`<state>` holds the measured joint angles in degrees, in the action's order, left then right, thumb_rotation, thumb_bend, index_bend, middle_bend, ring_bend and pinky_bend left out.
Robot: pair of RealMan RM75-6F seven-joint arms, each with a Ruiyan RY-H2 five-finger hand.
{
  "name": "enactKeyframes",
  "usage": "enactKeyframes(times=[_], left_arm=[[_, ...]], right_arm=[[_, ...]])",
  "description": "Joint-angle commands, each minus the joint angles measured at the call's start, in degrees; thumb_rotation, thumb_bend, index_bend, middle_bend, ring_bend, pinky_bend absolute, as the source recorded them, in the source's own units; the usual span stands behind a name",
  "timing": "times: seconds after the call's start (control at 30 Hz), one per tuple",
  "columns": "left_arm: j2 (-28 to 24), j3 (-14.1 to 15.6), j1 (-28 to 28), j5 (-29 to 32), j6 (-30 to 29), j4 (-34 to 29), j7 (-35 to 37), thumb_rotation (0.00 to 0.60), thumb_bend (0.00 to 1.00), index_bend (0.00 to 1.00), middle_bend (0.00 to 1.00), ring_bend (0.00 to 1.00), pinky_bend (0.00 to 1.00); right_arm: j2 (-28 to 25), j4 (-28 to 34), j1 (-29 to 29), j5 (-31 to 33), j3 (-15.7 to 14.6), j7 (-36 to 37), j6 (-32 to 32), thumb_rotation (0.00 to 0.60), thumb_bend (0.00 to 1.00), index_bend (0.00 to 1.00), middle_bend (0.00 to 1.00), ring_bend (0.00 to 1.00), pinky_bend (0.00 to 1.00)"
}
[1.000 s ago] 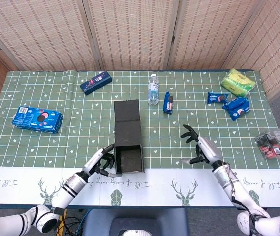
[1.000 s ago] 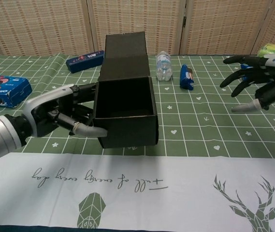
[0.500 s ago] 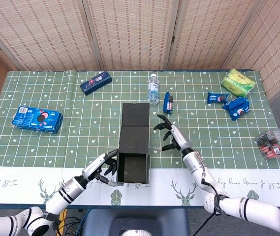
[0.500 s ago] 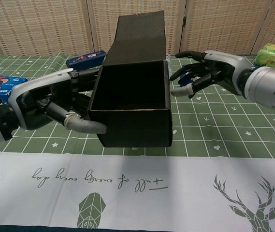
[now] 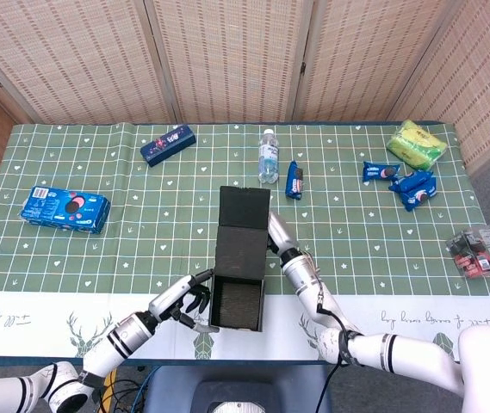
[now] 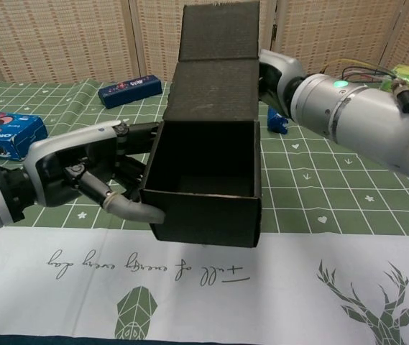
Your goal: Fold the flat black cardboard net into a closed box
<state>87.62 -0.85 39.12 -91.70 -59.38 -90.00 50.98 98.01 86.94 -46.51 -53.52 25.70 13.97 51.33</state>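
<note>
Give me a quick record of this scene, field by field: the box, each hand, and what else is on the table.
box: black cardboard box, formed, open side toward the chest camera, lid flap still up
left hand: left hand grips the box's left wall
right hand: right hand behind the box's lid flap, fingers hidden
table items: water bottle, blue cookie box, green packet

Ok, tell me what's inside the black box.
Nothing visible: the chest view looks into the open black box and shows only dark bare walls and floor. The near front wall hides the floor's front strip. The left hand grips its left wall.
</note>
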Motion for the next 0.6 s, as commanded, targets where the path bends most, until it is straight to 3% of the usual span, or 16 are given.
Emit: enactKeyframes(times=[0.03,0.23,0.6], left_arm=[[0.6,0.2,0.6,0.4,1.1,0.8,-0.1,0.6,0.11,0.33,0.35,0.69,0.84],[2.4,0.2,1.4,1.6,3.0,2.9,-0.8,0.6,0.11,0.33,0.35,0.69,0.84],[6.9,-1.6,2.7,6.1,6.7,8.3,-3.4,0.6,0.11,0.32,0.35,0.69,0.84]], right_arm=[[0.8,1.2,0.1,-1.4,1.0,1.5,1.4,0.6,0.0,0.06,0.32,0.28,0.45],[0.1,4.8,0.8,-3.2,1.1,3.3,2.1,0.6,0.0,0.06,0.32,0.28,0.45],[-6.7,13.3,1.3,-4.5,-0.7,2.9,-2.7,0.6,0.0,0.09,0.33,0.33,0.46]])
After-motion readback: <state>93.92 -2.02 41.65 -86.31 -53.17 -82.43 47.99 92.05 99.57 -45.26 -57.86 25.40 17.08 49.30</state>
